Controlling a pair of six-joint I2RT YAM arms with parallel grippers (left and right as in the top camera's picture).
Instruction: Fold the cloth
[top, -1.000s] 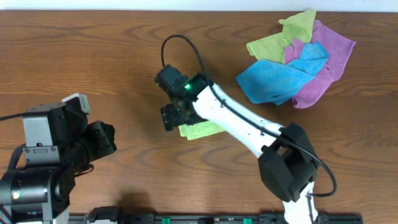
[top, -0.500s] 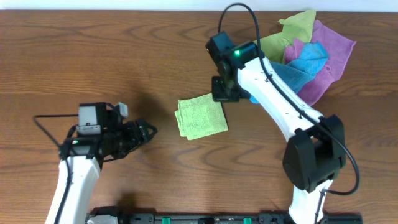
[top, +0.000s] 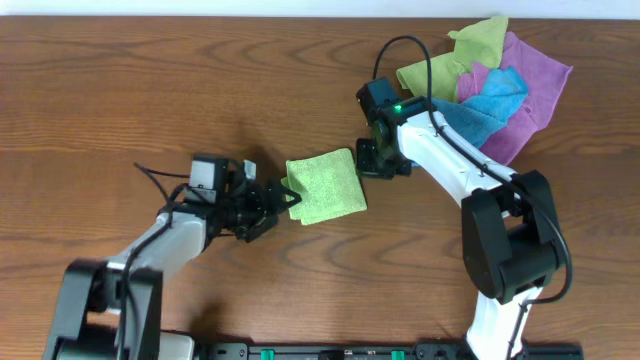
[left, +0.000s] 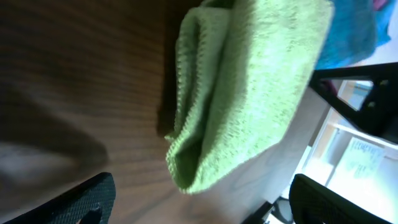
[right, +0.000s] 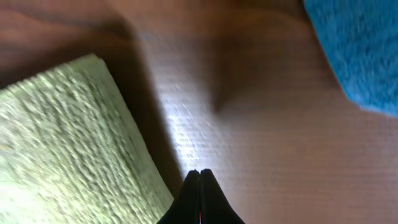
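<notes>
A lime-green cloth (top: 325, 187) lies folded into a small square on the wooden table (top: 120, 90). My left gripper (top: 283, 200) is open at the cloth's left edge, low over the table. In the left wrist view the folded cloth (left: 242, 87) fills the space ahead, its layered edge toward me, and the left gripper (left: 202, 208) holds nothing between its fingers (left: 84, 199). My right gripper (top: 368, 165) is shut and empty beside the cloth's upper right corner. In the right wrist view the right gripper (right: 199, 176) points down at bare wood, with the cloth (right: 68, 143) just to its left.
A heap of loose cloths (top: 480, 90) in blue, purple and yellow-green lies at the back right, close behind the right arm. A corner of the blue cloth (right: 360, 50) shows in the right wrist view. A black cable (top: 405, 50) loops above the right arm.
The left arm swung in from the front left up to the cloth's left edge and opened. The right gripper left the cloth, shut, and now sits at its right corner.
</notes>
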